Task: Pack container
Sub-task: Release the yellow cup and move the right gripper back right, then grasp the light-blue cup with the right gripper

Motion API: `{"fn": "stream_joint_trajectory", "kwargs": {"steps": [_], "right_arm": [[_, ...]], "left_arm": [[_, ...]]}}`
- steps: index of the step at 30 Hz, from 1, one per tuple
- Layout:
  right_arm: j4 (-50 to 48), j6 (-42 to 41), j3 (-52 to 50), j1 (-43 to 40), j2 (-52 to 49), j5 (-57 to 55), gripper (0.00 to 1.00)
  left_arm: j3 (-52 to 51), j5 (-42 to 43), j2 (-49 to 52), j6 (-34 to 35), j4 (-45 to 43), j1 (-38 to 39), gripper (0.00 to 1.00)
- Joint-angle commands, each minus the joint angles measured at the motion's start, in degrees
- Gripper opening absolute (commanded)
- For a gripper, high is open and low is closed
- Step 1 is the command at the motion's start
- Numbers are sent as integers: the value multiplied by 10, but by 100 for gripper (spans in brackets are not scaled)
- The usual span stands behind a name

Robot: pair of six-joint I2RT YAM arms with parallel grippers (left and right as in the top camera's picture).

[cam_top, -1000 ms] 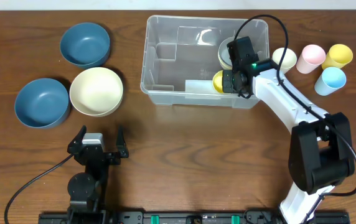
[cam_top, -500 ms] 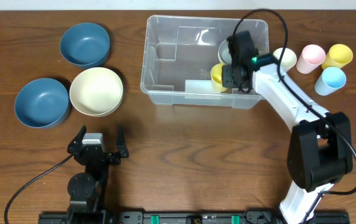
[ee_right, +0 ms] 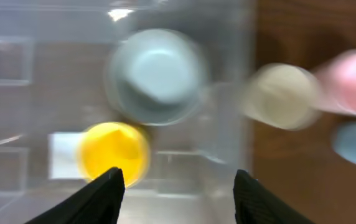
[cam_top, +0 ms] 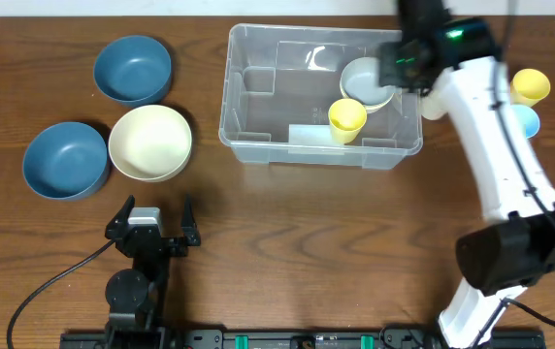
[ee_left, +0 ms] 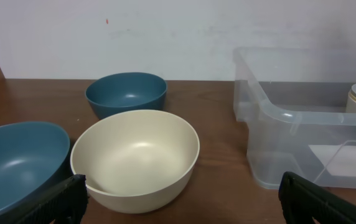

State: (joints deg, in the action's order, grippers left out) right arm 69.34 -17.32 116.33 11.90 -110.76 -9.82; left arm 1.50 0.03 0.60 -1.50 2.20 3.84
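The container stands on the worktop, toward its far edge. Inside the container, a yellow cup stands near the front right, and a pale grey bowl lies just behind it. The right gripper hovers above the container's far right corner, jaws spread and holding nothing. Well apart from the container's near left corner, the left gripper has its jaws spread, also holding nothing. A cream bowl lies left of the container.
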Motion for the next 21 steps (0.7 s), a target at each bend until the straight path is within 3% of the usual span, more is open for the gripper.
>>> {"fn": "stream_joint_trajectory", "kwargs": {"steps": [1,6,11,21], "right_arm": [[38,-37,18,-81,7,-32,58],[56,-49,-14,-203,6,12,59],[7,-49,-71,-298,5,59,59],[-123,-38,-181,-350,-6,85,56]], "left_arm": [[-13,-5,-3,-5,20,-3,98],[-13,-5,-3,-5,20,-3,98],[-13,-5,-3,-5,20,-3,98],[-13,-5,-3,-5,20,-3,98]]}}
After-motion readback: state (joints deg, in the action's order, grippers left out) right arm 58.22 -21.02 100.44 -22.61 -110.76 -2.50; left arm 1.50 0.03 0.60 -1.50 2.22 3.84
